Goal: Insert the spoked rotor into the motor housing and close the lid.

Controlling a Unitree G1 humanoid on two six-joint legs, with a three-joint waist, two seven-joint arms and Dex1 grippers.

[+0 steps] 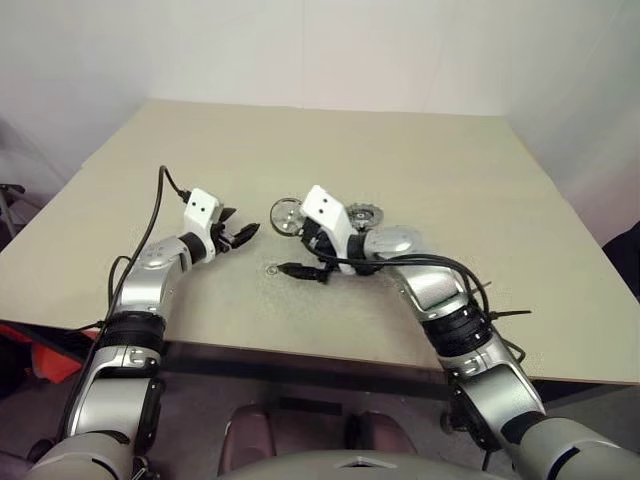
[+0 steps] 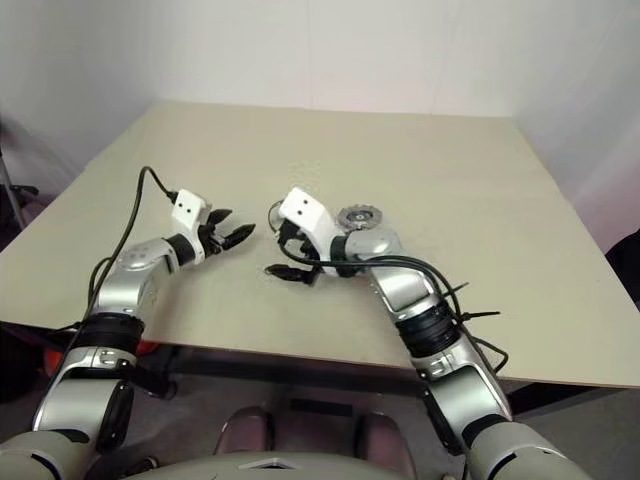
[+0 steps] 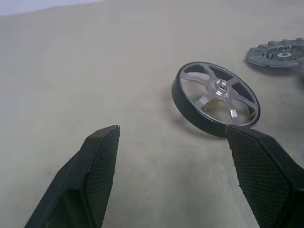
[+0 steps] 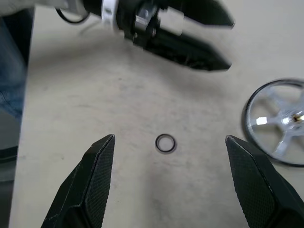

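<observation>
The spoked rotor (image 3: 216,97), a silver wheel with a dark rim, lies on the table (image 1: 420,150) just beyond my two grippers. My left gripper (image 1: 243,226) stands open a little to the rotor's left, with nothing between its fingers (image 3: 97,175). From the right, my right gripper (image 1: 303,270) reaches in, open and empty, over a tiny wire ring (image 4: 165,143) that lies on the table in front of the rotor (image 4: 280,122). The lid (image 1: 362,215), a dark grey notched disc, lies flat to the right of the rotor, behind my right wrist. The motor housing is hidden or out of view.
The beige table stretches bare behind the parts up to a white wall. Its front edge (image 1: 300,350) runs under my forearms. A black cable (image 1: 155,205) loops off my left wrist.
</observation>
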